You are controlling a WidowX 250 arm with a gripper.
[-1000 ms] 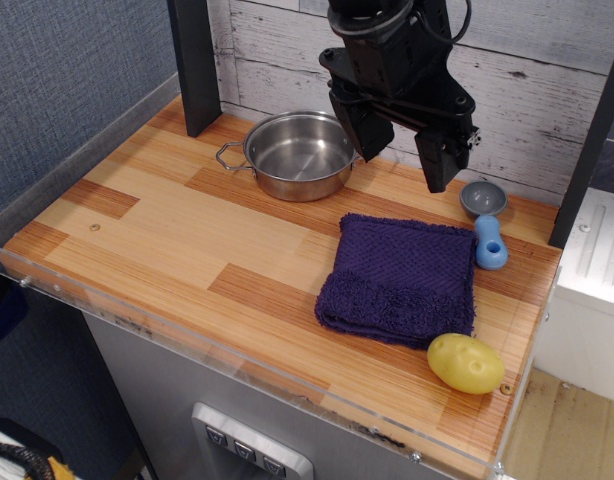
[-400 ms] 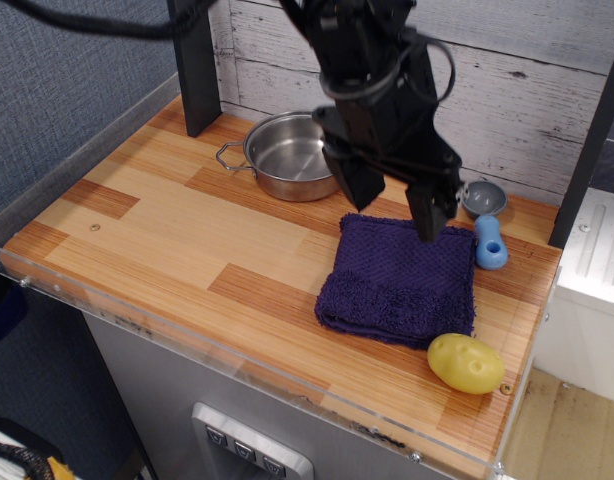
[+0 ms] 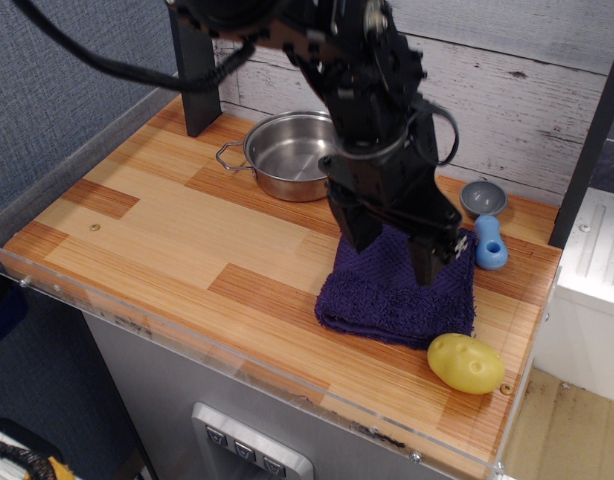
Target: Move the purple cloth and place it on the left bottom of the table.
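1. The only view looks down across the table [image 3: 157, 230] from its front edge. The cloth [image 3: 392, 300] lies flat on the right half, about midway between the back wall and the front rim, so it is well apart from the left front corner where it has to go.

2. The gripper [image 3: 392, 258] hangs over the back part of the cloth with its jaws spread apart and nothing between them. One fingertip is over the cloth's left back edge and the other is further right. Whether the tips touch the fabric I cannot tell from this angle.

3. Close neighbours crowd the cloth. A potato [image 3: 466, 363] sits just at its front right corner, a blue scoop [image 3: 488, 235] lies just beside its back right edge, and a steel pot [image 3: 299, 155] stands behind and to the left.

4. Risks, as I judge them:
   - If the fingers close too high, they may pinch only a loose tuft and the cloth could slip out on the lift.
   - If they press down too hard, the tips could jam against the wood.
   - A drag rather than a lift could sweep the potato toward the rim, or catch the scoop's handle.
   - A grip near one edge would let the rest hang and trail, and it could land bunched up.
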